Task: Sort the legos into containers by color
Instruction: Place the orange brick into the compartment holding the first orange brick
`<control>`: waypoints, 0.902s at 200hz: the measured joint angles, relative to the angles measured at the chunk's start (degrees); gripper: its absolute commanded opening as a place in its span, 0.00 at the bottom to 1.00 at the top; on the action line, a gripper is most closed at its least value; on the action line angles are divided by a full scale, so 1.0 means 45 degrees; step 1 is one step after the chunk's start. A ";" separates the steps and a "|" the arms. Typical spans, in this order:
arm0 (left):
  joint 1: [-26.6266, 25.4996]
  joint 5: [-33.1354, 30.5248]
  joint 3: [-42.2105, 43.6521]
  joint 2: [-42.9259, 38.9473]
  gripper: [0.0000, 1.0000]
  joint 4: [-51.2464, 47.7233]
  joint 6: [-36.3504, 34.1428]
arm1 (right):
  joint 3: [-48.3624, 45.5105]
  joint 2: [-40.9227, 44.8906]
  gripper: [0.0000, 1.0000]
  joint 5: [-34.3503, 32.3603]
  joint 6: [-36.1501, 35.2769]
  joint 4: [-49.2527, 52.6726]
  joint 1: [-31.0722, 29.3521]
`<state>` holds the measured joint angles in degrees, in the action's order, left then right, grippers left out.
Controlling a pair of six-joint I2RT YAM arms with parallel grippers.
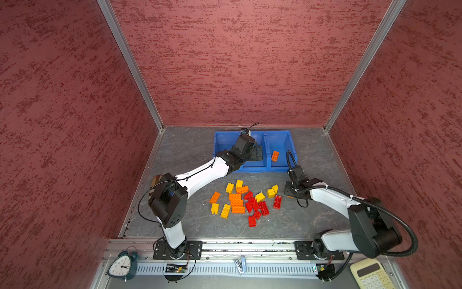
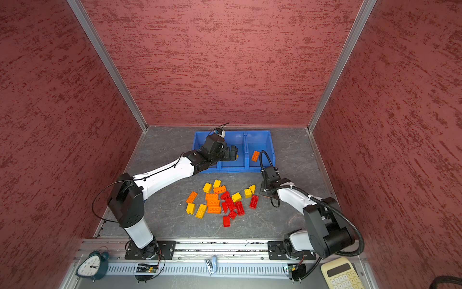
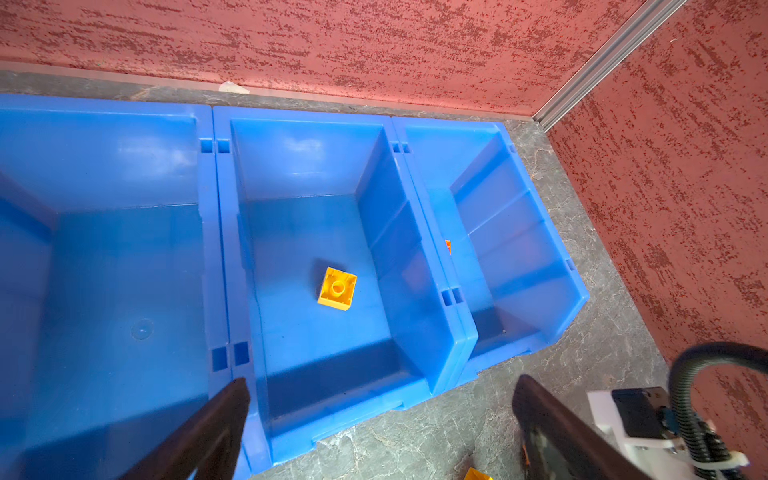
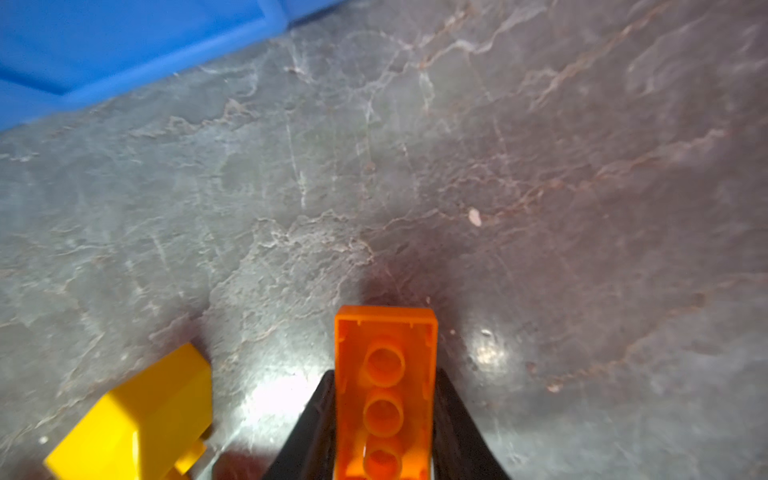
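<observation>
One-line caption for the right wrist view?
Right gripper shut on an orange lego, hollow underside toward the camera, over the grey tabletop.

bins (image 1: pixel 280 140): bright blue, plain.
legos (image 1: pixel 237 203): red, yellow, orange, plain.
table (image 1: pixel 187 150): grey, pale marble veining.
walls (image 1: pixel 237 62): dusty red, darker red flecked streaks.
arms (image 1: pixel 202 175): white, black joints.
clock (image 1: pixel 122 267): teal, white face.
calculator (image 1: pixel 367 275): cream, dark display.
</observation>
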<state>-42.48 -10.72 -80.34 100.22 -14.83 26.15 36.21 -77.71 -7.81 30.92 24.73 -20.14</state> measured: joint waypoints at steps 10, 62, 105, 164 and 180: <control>0.0000 0.0063 0.0112 -0.0029 0.99 0.0170 -0.0073 | 0.0015 0.0461 0.32 0.0000 -0.0209 0.0010 -0.0005; -0.0010 0.0738 0.0957 -0.0510 0.99 0.0661 -0.0690 | 0.1821 0.1180 0.31 0.0044 -0.1700 -0.1224 0.0034; -0.0015 0.0690 0.1379 -0.1200 0.99 0.0690 -0.0903 | 0.5367 -0.2482 0.34 0.0049 -0.3113 -0.1734 0.0607; -0.0015 0.0000 0.1821 -0.1685 0.99 0.0223 -0.0865 | 0.8403 -0.6552 0.41 -0.0889 -0.3750 -0.0903 0.0967; -0.0015 -0.0151 0.1928 -0.1753 0.99 -0.0029 -0.0840 | 0.8592 -0.6849 0.47 -0.1112 -0.3784 -0.0675 0.0962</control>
<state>-42.54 -11.40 -71.66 92.33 -14.96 22.37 74.87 -108.53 -12.82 13.89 21.69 -15.81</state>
